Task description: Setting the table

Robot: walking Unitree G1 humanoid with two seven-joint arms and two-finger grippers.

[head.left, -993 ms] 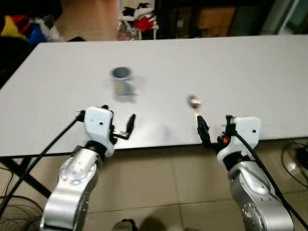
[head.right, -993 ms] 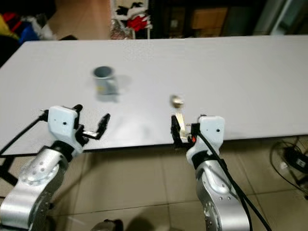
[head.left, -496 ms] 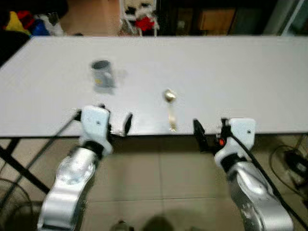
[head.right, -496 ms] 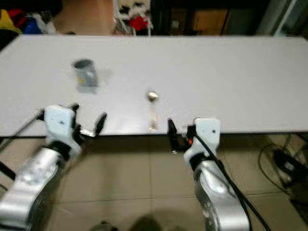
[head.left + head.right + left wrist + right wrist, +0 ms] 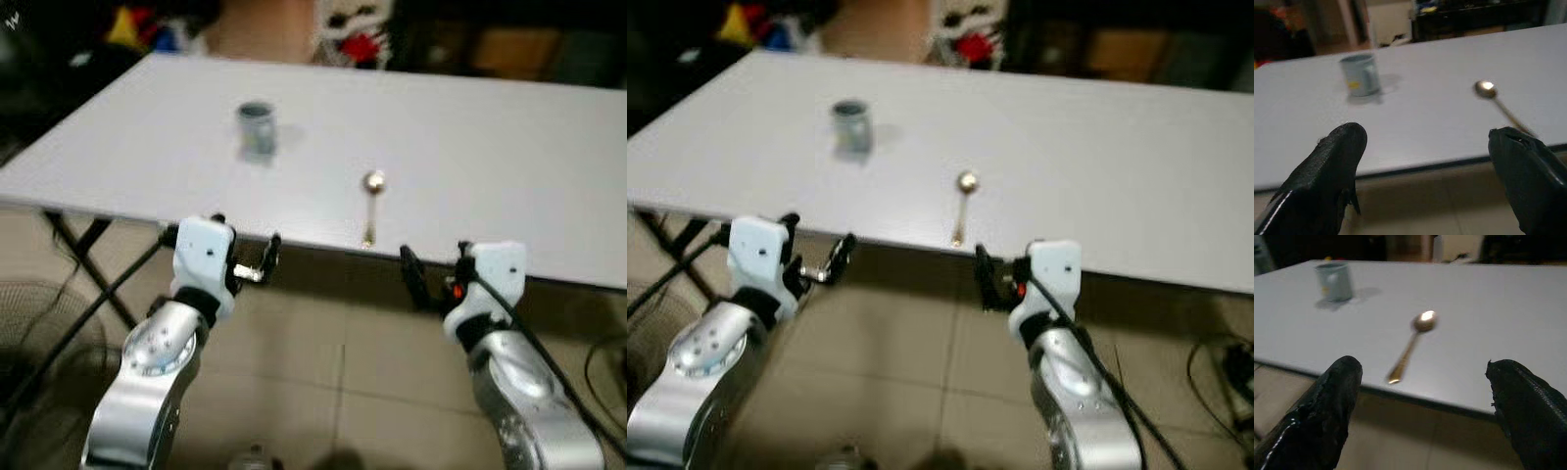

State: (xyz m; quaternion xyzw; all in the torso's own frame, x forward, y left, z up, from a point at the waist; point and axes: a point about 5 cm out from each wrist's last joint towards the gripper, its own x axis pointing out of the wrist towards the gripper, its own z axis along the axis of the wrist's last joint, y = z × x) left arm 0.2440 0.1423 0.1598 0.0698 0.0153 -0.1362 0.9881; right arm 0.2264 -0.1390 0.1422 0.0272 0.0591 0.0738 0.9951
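I count one grey-blue ceramic mug [image 5: 257, 128] and one gold metal spoon [image 5: 371, 205] on the flat white surface [image 5: 470, 147]. My left gripper [image 5: 1425, 161] and right gripper [image 5: 1420, 396] hang open, empty, just short of its near edge above beige floor tiles [image 5: 323, 362]; the spoon lies ahead between them, the mug farther beyond the left gripper.

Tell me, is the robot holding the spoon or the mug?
Neither. The left gripper and right gripper are open and empty; spoon and mug sit on the table.

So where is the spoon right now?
The spoon lies on the white table near its front edge, to the right of the grey mug, its handle end pointing toward the robot.
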